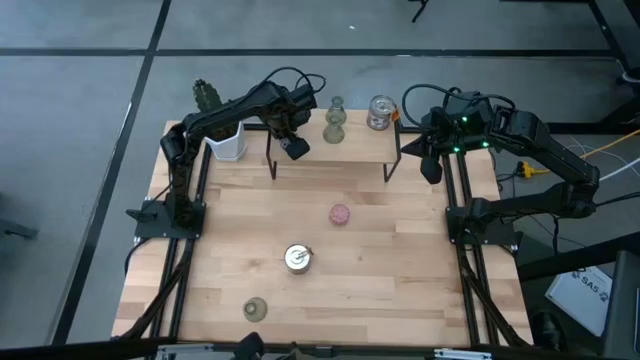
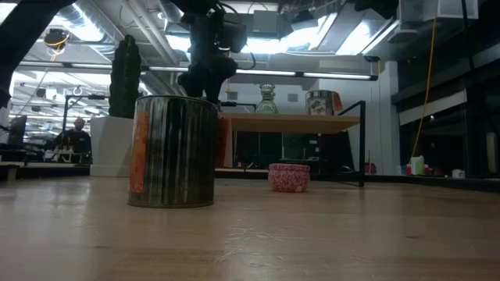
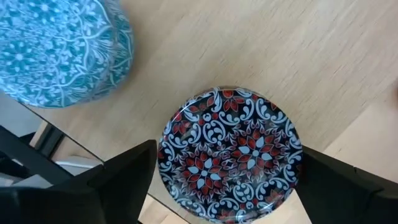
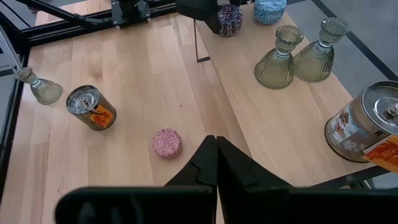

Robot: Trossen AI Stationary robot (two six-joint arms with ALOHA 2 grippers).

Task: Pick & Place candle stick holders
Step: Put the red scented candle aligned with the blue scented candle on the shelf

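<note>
On the raised shelf (image 1: 330,150), at its left end, the left pincer (image 3: 217,180) stands spread around the dark patterned holder (image 3: 231,152), beside the blue holder (image 3: 62,50); it should lift straight up, touching neither. Farther right, the right pincer (image 4: 216,163) waits clenched and empty.

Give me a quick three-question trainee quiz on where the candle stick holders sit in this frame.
1. True or false: the pink holder stands on the raised shelf.
2. How many olive-green holders stand on that shelf?
3. Which piece is the left gripper at? A: blue holder. B: dark patterned holder. C: silvery cup.
Key: 1 false, it sits on the table; 2 two; 3 B.
</note>
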